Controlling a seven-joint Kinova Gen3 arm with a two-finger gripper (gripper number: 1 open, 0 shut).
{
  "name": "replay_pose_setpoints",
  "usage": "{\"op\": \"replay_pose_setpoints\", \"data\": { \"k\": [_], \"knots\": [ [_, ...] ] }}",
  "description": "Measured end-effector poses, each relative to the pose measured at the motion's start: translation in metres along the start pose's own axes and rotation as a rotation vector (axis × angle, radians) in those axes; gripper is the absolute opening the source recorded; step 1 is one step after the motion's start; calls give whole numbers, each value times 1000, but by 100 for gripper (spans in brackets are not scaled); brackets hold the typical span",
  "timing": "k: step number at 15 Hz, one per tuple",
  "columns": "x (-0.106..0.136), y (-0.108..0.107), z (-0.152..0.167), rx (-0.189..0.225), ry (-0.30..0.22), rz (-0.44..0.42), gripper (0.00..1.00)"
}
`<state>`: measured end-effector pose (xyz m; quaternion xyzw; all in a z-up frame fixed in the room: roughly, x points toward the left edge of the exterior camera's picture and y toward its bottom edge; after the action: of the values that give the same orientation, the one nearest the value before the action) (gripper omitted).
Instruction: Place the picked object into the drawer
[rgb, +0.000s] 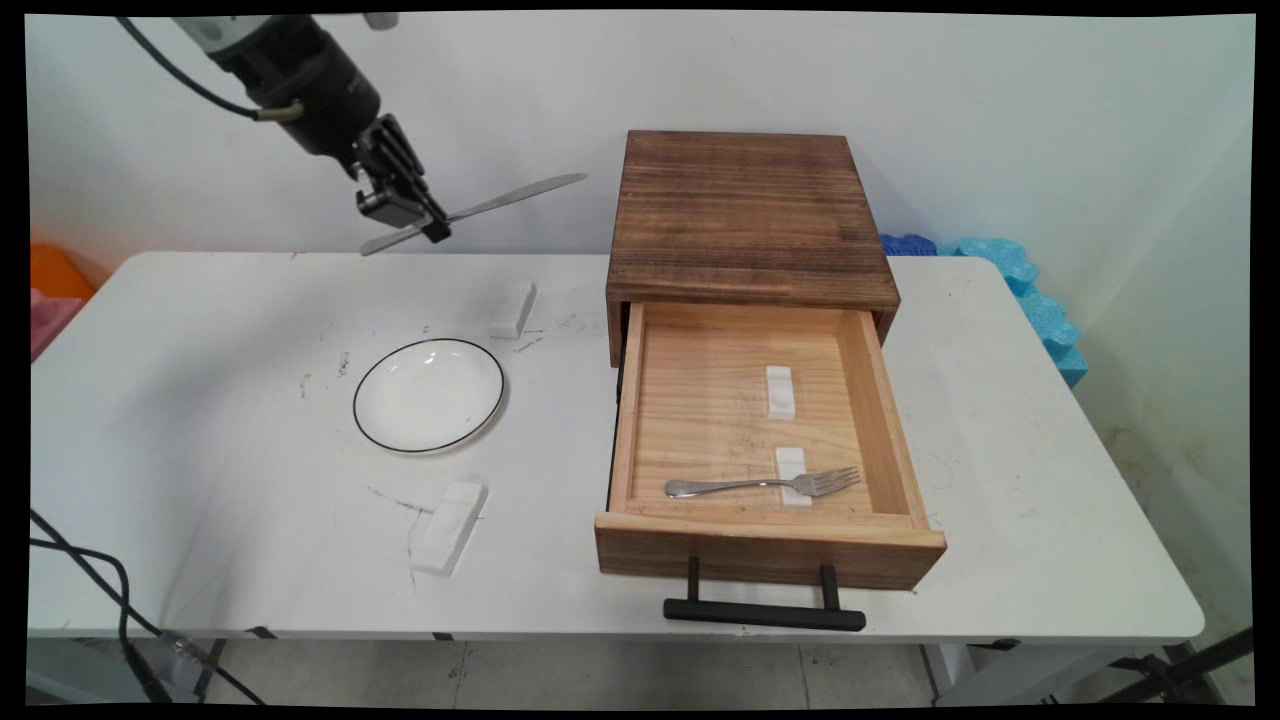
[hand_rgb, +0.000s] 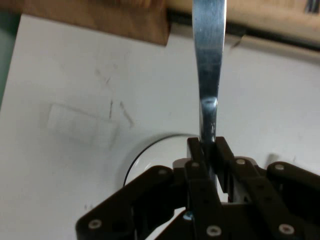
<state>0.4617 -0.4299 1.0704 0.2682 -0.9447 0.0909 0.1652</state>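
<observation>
Gripper (rgb: 437, 226) clamped on knife (rgb: 520, 195), aloft

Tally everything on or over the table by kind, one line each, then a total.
Knives: 1, the knife clamped in the tool above the table
Forks: 1, the fork in the open drawer
Plates: 1, the plate
White blocks: 4, two on the table, two in the drawer
Drawer boxes: 1
Total: 8
</observation>
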Motion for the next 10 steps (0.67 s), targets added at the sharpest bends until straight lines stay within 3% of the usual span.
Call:
{"op": "replay_pose_setpoints", "data": {
  "k": [10],
  "knots": [
    [68,48,24,14,54,40,0]
  ]
}}
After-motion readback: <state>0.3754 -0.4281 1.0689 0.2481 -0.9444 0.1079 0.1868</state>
